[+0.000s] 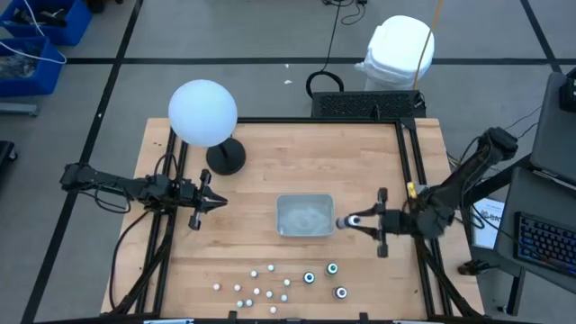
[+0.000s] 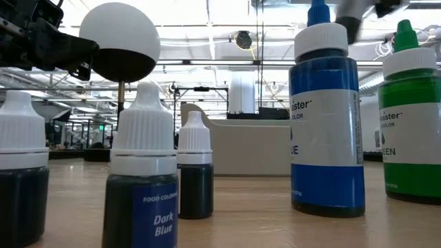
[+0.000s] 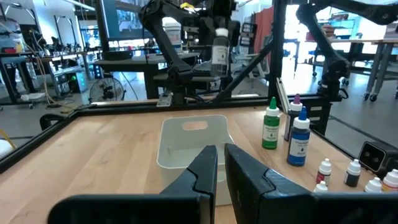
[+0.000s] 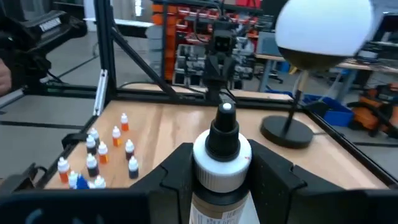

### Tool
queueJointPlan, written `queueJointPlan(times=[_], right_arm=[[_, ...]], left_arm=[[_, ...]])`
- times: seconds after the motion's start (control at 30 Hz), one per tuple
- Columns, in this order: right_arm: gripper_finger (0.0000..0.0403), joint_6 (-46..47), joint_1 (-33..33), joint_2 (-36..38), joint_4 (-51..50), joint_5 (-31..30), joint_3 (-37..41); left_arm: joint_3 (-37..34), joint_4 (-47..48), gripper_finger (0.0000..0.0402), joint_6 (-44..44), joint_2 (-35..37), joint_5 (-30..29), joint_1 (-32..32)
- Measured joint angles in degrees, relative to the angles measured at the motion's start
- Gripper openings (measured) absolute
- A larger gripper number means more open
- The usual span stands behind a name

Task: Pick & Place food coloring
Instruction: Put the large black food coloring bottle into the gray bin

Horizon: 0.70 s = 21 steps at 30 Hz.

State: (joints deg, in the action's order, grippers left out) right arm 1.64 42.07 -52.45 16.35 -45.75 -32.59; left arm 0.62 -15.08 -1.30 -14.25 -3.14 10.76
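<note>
The right gripper (image 1: 346,221) grips a bottle (image 4: 219,163) between its fingers — cap pointing up, just at the tray's (image 1: 304,216) near edge. The other bottles (image 1: 270,290) stand on the table off to its side, well apart. The left gripper (image 1: 218,202) waits beyond the tray, nearly closed, empty.

Bottle clamped in the right gripper (image 4: 222,163)

The dark fingers (image 4: 177,165) hold a white-collared, black-tipped food coloring bottle (image 4: 221,152) upright. Beyond it, small whitish bottles (image 4: 99,152) stand clustered on the wooden table (image 4: 168,130), well apart from a white globe lamp (image 4: 323,28).
</note>
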Motion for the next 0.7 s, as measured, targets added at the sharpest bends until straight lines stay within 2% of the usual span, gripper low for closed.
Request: queueJointPlan(times=[0.13,0.33,0.57,0.7], right_arm=[[0.0112,-2.00,-7.99,-3.76,0.03,10.16,-4.31],[0.0112,-3.79,-17.47,-14.61,0.00,23.83,-12.79],[0.0112,-5.28,-24.58,-26.93,1.72,25.08,-20.58],[0.0112,-4.13,-28.23,-31.34,7.69,31.07,-20.62]], left_arm=[[0.00,0.01,0.0037,0.04,0.00,0.00,0.00],[0.00,0.34,0.0037,0.59,-0.01,0.00,-0.01],[0.00,0.33,0.0037,0.98,0.00,0.00,-0.01],[0.00,0.55,0.0037,1.63,0.01,0.07,-0.02]])
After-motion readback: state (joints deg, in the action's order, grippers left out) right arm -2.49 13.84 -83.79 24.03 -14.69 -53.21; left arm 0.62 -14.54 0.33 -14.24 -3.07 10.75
